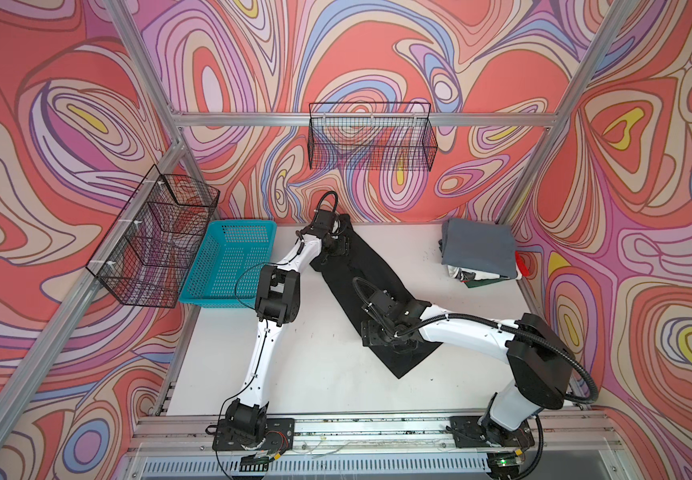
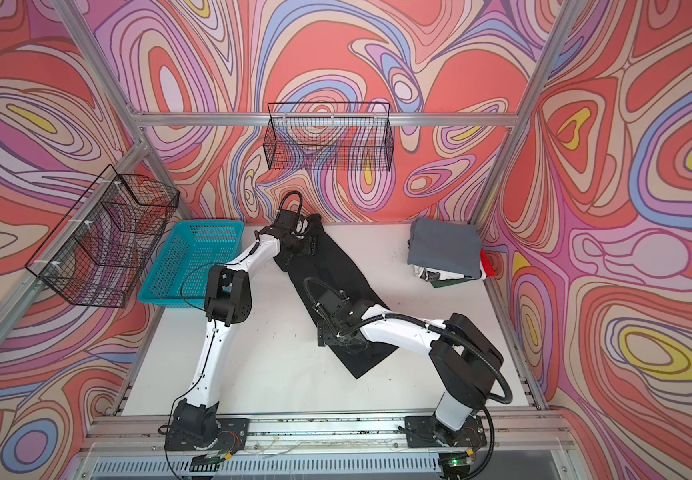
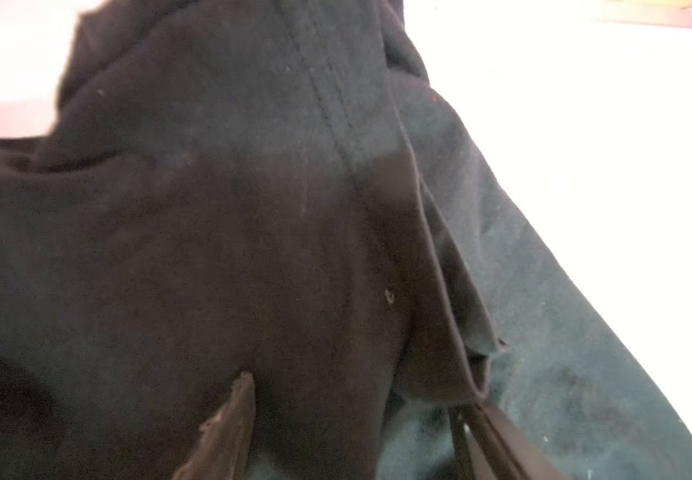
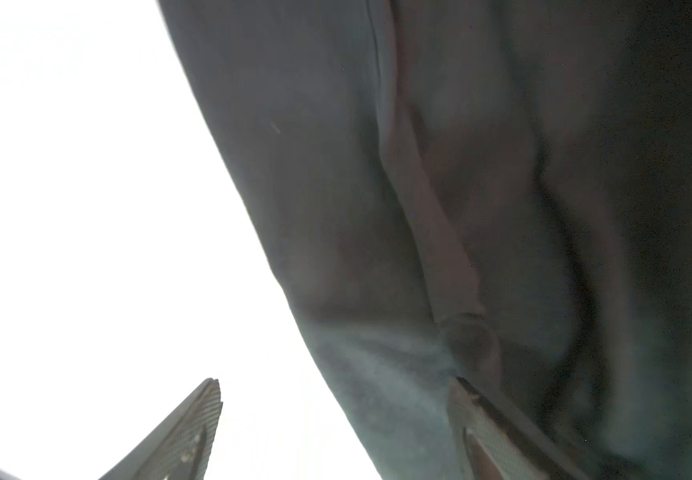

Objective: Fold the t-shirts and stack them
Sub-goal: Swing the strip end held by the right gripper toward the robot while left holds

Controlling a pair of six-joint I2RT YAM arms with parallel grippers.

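Observation:
A black t-shirt, folded into a long strip, lies diagonally across the white table. My left gripper is over its far end by the back wall, open, with black cloth between the spread fingers. My right gripper is at the near end, open. One of its fingers is over bare table and the other rests on the cloth. At the back right lies a folded stack: a slate-grey t-shirt on top, with white, dark green and red ones under it.
A turquoise plastic basket stands at the back left, beside the left arm's elbow. Black wire baskets hang on the left wall and on the back wall. Aluminium frame posts border the table.

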